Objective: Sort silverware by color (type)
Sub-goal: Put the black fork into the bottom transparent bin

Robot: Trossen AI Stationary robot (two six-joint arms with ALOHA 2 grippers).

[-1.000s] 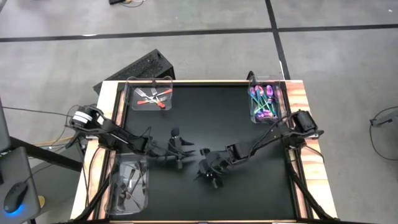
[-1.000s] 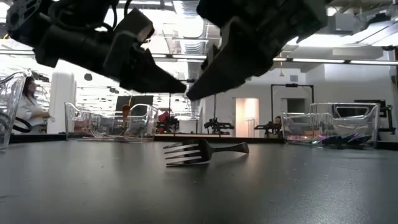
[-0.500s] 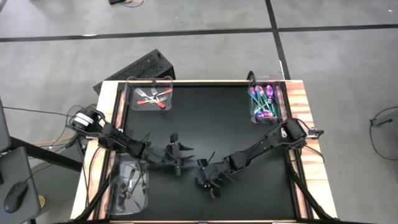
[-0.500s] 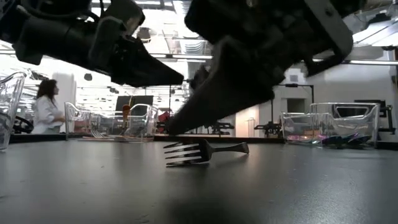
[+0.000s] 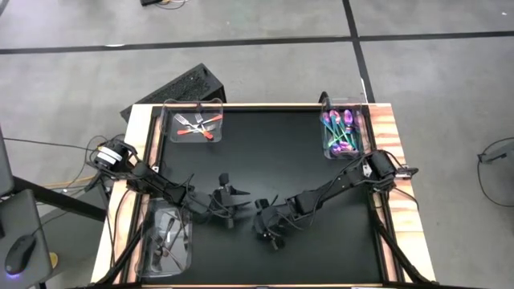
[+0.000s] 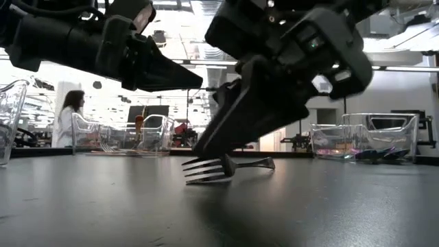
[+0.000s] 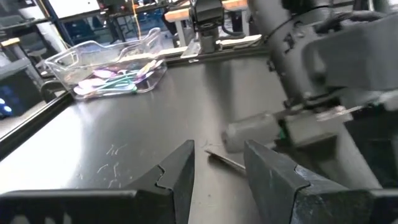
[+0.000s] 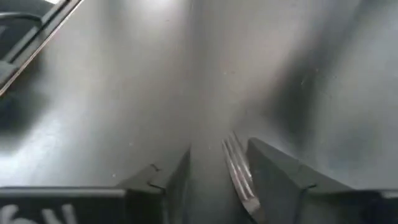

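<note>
Lowered since a second ago: right gripper point(image 6: 206, 147), jaws apart, tips now at a dark fork point(image 6: 226, 167) lying flat mid-table, tines toward the camera's left, handle right. Fork sits between the right fingers point(image 8: 283, 171). Left gripper point(image 6: 188, 79), jaws apart, hovers just beside. Fork: thin, rigid, glossy black metal.
</note>
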